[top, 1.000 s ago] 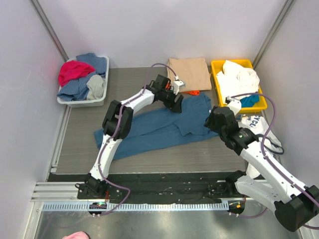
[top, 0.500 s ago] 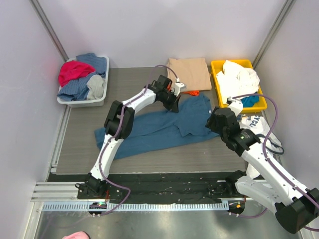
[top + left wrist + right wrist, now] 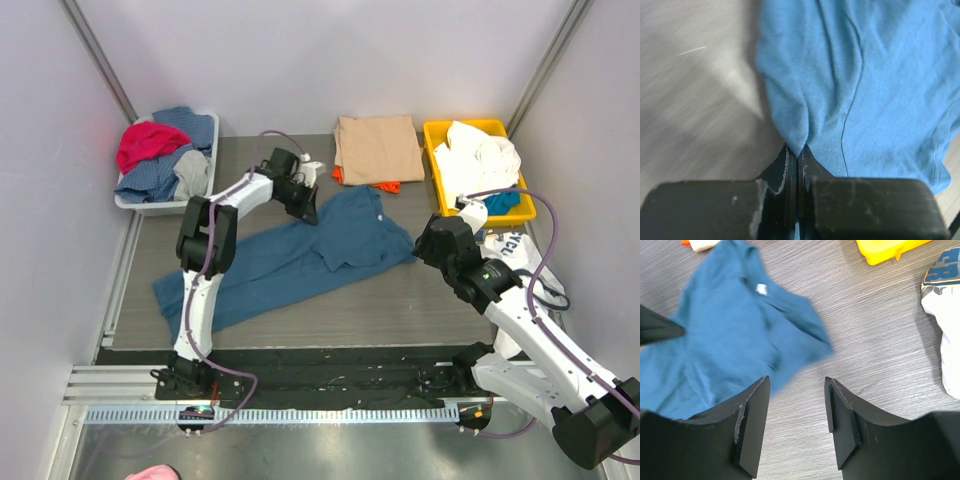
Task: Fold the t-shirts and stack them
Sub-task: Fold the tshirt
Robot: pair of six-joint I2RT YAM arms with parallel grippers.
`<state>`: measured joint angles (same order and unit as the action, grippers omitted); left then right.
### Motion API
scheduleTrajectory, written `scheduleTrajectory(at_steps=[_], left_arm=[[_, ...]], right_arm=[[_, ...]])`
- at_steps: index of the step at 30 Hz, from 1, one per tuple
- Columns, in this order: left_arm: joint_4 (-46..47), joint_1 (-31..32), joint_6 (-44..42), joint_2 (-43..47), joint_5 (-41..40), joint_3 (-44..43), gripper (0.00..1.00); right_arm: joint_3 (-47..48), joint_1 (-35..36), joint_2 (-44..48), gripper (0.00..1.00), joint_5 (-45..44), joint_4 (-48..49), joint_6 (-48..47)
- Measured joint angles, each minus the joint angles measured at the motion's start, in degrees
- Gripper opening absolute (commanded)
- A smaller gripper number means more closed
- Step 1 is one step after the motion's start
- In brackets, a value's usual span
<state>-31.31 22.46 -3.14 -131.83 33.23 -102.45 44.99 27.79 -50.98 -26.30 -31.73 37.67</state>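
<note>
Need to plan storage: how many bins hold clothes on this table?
2. A pale grey plastic bin of mixed clothes sits at the far left; a yellow plastic bin holding white cloth sits at the far right. No others show.

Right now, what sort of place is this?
Probably a robot test cell for folding laundry: white panels wall in a grey table, with a bin of crumpled clothes and a teal-blue t-shirt lying across it.

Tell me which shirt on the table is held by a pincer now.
The blue shirt, lying loose mid-table: the left pincer is shut on its edge. The tan shirt lies folded at the back over an orange shirt, both untouched.
</note>
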Motion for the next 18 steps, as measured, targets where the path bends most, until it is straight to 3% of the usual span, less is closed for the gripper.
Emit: scheduleTrajectory(at_steps=[10, 18], left_arm=[[1.1, -13.4, 7.6, 1.6, -3.3, 2.3, 0.00], [4.0, -19.7, 13.0, 2.1, -8.5, 2.9, 0.00]], right_arm=[[0.0, 0.0, 0.0, 0.56, 0.0, 0.0, 0.2], [0.0, 0.0, 0.0, 0.56, 0.0, 0.0, 0.2]])
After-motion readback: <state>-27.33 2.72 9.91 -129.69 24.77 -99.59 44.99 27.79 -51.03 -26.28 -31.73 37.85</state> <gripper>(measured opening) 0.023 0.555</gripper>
